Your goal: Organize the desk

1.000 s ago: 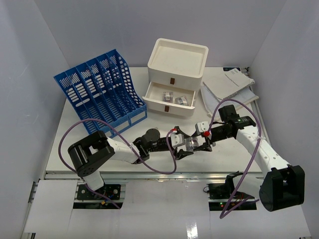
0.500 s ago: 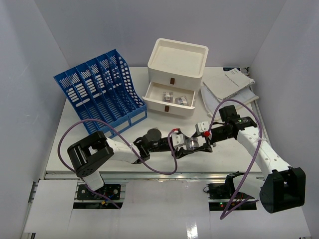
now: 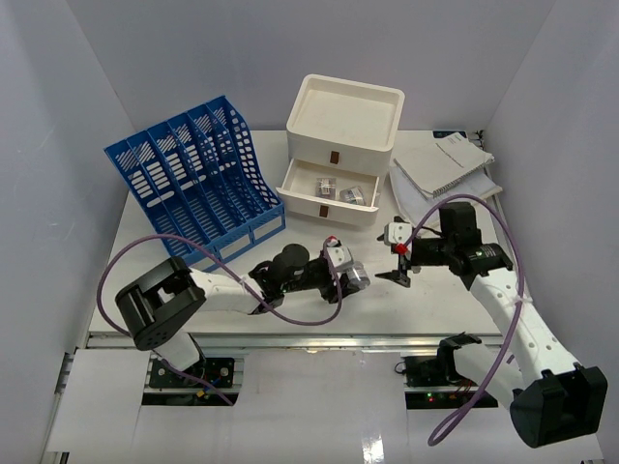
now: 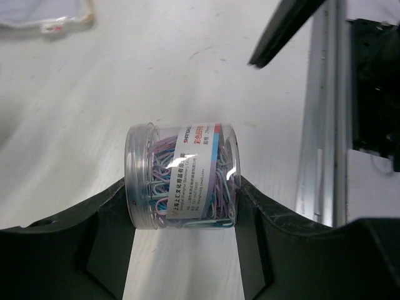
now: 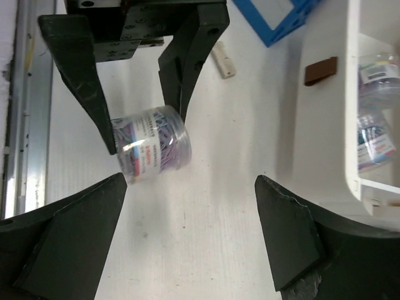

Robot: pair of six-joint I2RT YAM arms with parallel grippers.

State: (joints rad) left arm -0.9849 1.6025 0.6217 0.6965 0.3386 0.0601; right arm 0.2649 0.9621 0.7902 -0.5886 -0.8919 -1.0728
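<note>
White bench (image 3: 426,307) lies smooth and rigid beneath both arms. Your left end effector (image 4: 181,206) pinches the paper-clip jar (image 4: 181,172) end to end at its tips. It looks light, hard and slick, so it may slip. Your right end effector (image 5: 187,187) gapes wide just beyond.

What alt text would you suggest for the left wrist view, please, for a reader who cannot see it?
The left gripper clamps a clear jar of coloured paper clips, lying on its side, between its black fingers above the white desk. A silver rail runs down the right, and another black fingertip pokes in at top right.
</note>
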